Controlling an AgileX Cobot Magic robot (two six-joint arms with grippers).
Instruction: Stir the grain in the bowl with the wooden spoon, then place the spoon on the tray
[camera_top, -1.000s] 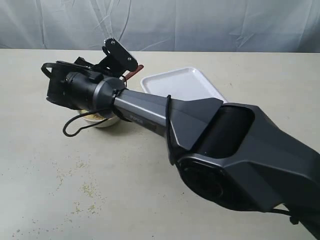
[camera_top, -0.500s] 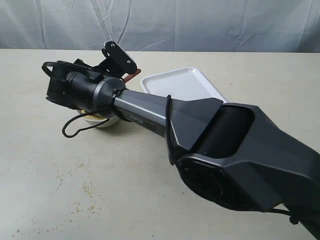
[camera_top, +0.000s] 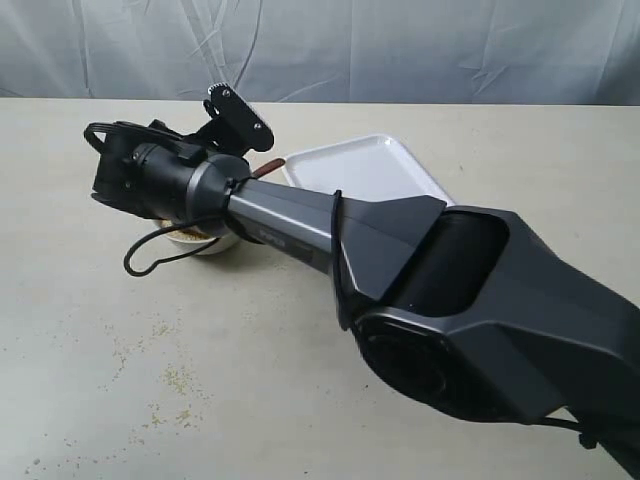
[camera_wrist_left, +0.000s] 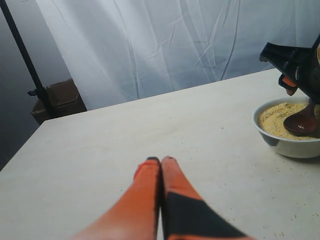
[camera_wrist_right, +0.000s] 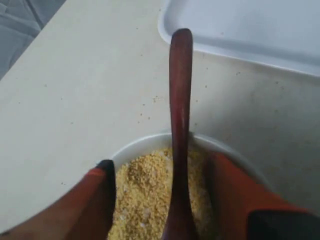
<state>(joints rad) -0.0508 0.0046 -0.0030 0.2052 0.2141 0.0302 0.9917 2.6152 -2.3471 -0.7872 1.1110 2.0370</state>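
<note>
In bowl (camera_wrist_right: 140, 143), wooden spoon (camera_wrist_right: 180, 100) rests in grain (camera_wrist_right: 142, 186); right gripper (camera_wrist_right: 160, 167) jaws wide astride it; left gripper (camera_wrist_left: 160, 161) jaws closed, empty.

Nothing legible in any of my three views.

I can read no letters, numbers, logos or stickers. The dark housing of my right arm (camera_top: 480, 290) bears small pale lettering, too blurred to read, but the white tray (camera_top: 370, 165), the bowl (camera_wrist_left: 280, 145), the wooden spoon (camera_wrist_right: 180, 85), the bench (camera_top: 250, 380) and the pale curtain (camera_top: 400, 50) behind it are plain. If my wrist hardware carries any finer marking, it is too small and too blurred for me to read.
</note>
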